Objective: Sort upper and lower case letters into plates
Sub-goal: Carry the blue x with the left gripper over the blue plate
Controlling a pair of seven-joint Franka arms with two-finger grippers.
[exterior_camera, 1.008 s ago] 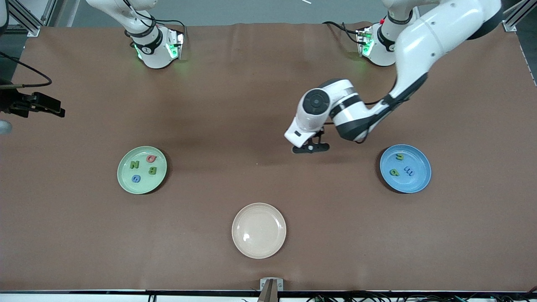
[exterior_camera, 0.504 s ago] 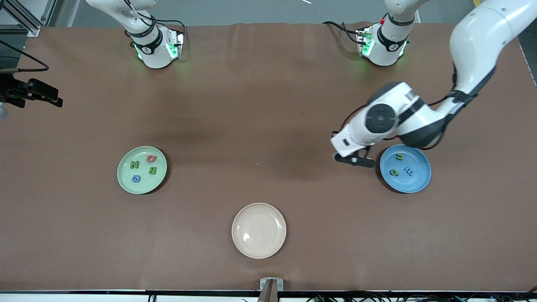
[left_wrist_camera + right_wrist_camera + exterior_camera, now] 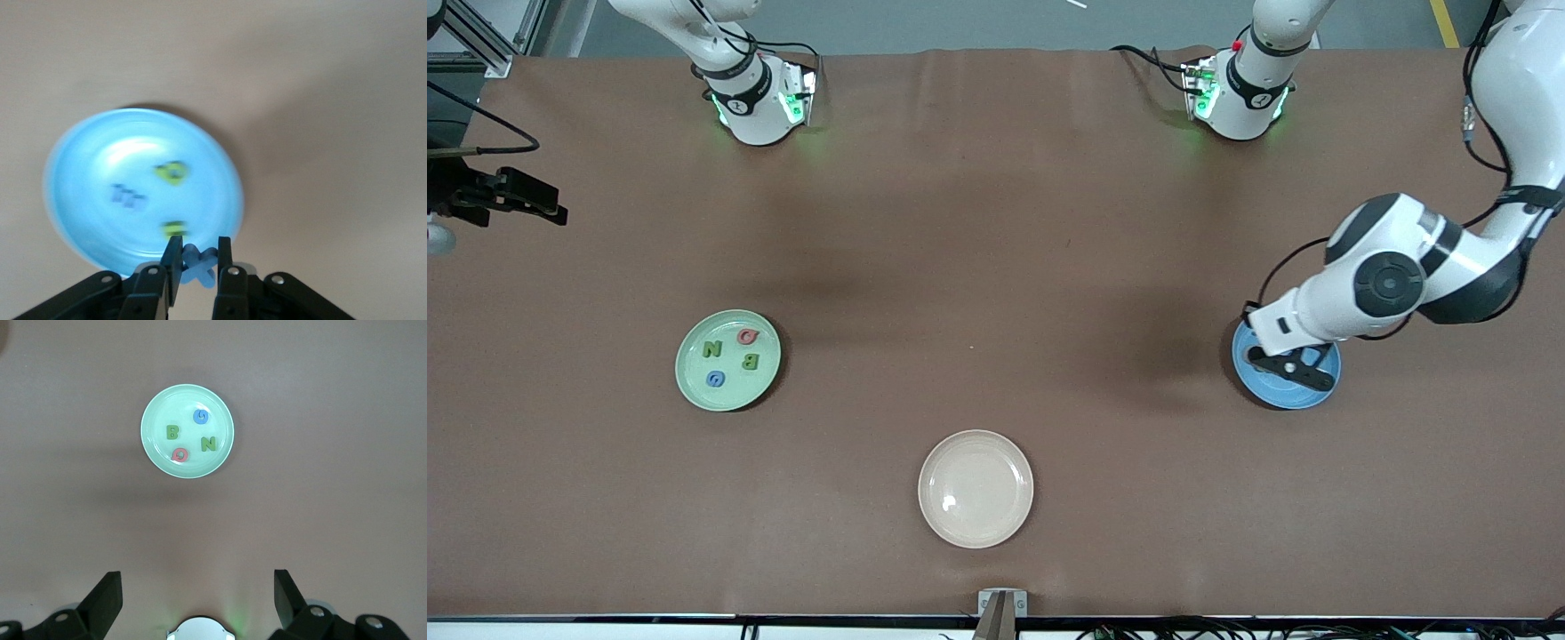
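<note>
Left tool (image 3: 1286,365) over the blue plate (image 3: 1280,396), clamped on a blue letter (image 3: 198,263). Right tool (image 3: 197,599) waits, fingers spread, off to the side of the green plate (image 3: 152,443).

The blue plate (image 3: 93,220) looks like smooth plastic with a soft shine in its middle. The green plate (image 3: 155,447) and the beige plate (image 3: 1014,524) have the same glossy plastic look. The brown table cover (image 3: 996,222) is matt and a little wrinkled, like cloth.
</note>
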